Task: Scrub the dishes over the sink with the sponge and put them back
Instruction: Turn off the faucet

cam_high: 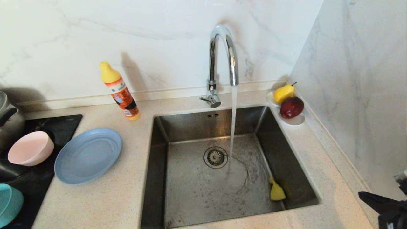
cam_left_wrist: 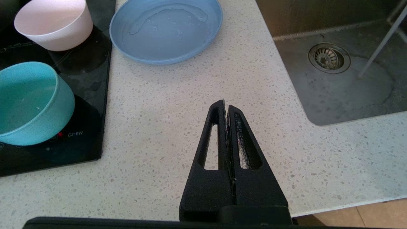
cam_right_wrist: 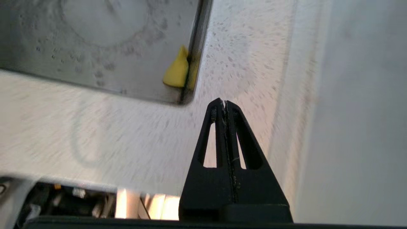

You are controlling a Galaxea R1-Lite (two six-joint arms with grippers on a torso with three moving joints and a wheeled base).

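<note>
1. Stainless steel sink [cam_high: 178,203] sits in the speckled counter [cam_high: 105,203]; water runs from the chrome tap [cam_high: 222,57] and lands beside the drain strainer [cam_high: 215,157].
2. Sponge [cam_high: 276,191]: yellow, lying on the sink floor against the right wall, near the front right corner. Nothing holds it.
3. Grey-blue plate [cam_high: 88,155]: flat on the counter left of the sink, wet inside, its left edge at the black cooktop [cam_high: 60,125].
4. Pink bowl [cam_high: 31,148] and teal bowl [cam_high: 9,203]: both on the cooktop, left of the plate, the teal one nearer the robot.
5. Right gripper [cam_right_wrist: 224,103]: jaws clenched on nothing, above the counter just outside the sink's front right corner, apart from the sponge.
6. Left gripper [cam_left_wrist: 225,103]: jaws clenched on nothing, above bare counter between the cooktop and the sink.
7. Detergent bottle [cam_high: 120,91] stands near the back wall; a pear [cam_high: 284,93] and a red fruit [cam_high: 291,107] rest on a white dish [cam_high: 294,121] in the corner.
</note>
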